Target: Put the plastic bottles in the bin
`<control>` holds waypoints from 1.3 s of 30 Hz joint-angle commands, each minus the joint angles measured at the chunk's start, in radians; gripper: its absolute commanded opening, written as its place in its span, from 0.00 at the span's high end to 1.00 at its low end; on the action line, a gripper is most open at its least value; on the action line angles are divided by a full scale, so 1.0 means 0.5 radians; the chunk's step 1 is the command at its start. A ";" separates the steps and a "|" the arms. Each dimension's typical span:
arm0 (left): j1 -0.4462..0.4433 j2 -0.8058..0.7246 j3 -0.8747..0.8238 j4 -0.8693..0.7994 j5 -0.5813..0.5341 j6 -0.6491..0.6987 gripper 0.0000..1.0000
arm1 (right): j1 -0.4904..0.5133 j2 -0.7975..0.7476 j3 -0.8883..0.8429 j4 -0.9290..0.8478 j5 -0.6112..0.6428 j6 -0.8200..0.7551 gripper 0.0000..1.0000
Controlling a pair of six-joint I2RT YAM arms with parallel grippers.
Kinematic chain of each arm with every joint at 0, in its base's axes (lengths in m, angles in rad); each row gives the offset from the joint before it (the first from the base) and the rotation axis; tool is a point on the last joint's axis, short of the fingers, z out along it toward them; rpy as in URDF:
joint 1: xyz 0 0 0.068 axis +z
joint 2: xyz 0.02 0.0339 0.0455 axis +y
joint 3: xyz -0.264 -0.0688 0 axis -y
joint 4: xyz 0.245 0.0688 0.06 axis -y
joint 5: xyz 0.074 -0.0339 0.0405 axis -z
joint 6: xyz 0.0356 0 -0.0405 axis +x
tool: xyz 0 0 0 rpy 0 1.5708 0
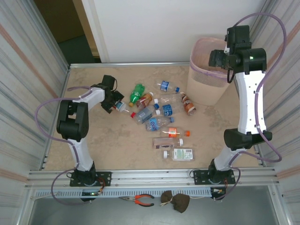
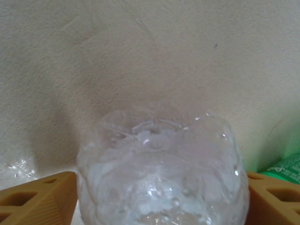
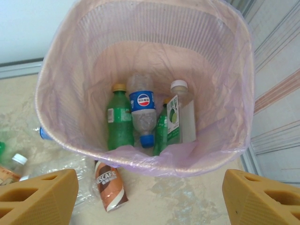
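Four plastic bottles [image 3: 142, 110] already lie inside the bin [image 3: 154, 51]: two green ones, a clear one with a blue label and blue cap, and a pale one with a white cap. The bin [image 1: 206, 91] stands at the far right corner of the desk [image 1: 93, 136], a pink liner over its rim. A brown coffee bottle [image 3: 110, 185] lies on the desk just beside its base. The other bottles [image 1: 159, 115] are scattered across the middle of the desk, from a green bottle [image 1: 137, 93] at the far left of the heap to a flat bottle [image 1: 180, 153] nearest the arms.

The right end effector [image 1: 216, 58] hangs above the bin's mouth, fingers [image 3: 42, 197] spread wide with nothing between them. The left end effector [image 1: 114, 101] is low at the left edge of the heap, its fingers [image 2: 42, 199] closing in on both sides of a clear bottle [image 2: 161, 173], seen base first
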 commanded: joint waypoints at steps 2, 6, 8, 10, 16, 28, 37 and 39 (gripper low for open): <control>0.039 0.015 -0.052 0.057 0.010 -0.004 0.26 | 0.038 -0.063 -0.004 -0.048 0.062 -0.038 0.21; 0.044 -0.021 -0.103 0.081 -0.004 -0.011 0.31 | 0.067 -0.067 -0.011 -0.045 0.046 -0.036 0.21; 0.046 -0.051 -0.137 0.111 -0.004 -0.026 0.33 | 0.074 -0.071 -0.018 -0.041 0.033 -0.034 0.21; 0.046 -0.082 -0.164 0.137 -0.006 -0.027 0.35 | 0.081 -0.081 -0.026 -0.037 0.011 -0.035 0.21; 0.049 -0.212 -0.193 0.144 -0.020 0.032 0.38 | 0.081 -0.196 -0.171 0.086 -0.195 -0.026 0.20; 0.047 -0.693 -0.301 0.398 0.121 0.415 0.42 | 0.079 -0.662 -0.896 0.751 -0.839 -0.011 0.18; 0.044 -1.197 -0.509 0.988 0.491 0.688 0.45 | 0.079 -1.000 -1.484 1.472 -1.362 0.069 0.17; 0.035 -1.281 -0.545 1.145 0.620 0.723 0.45 | 0.082 -1.066 -1.612 1.649 -1.492 0.083 0.16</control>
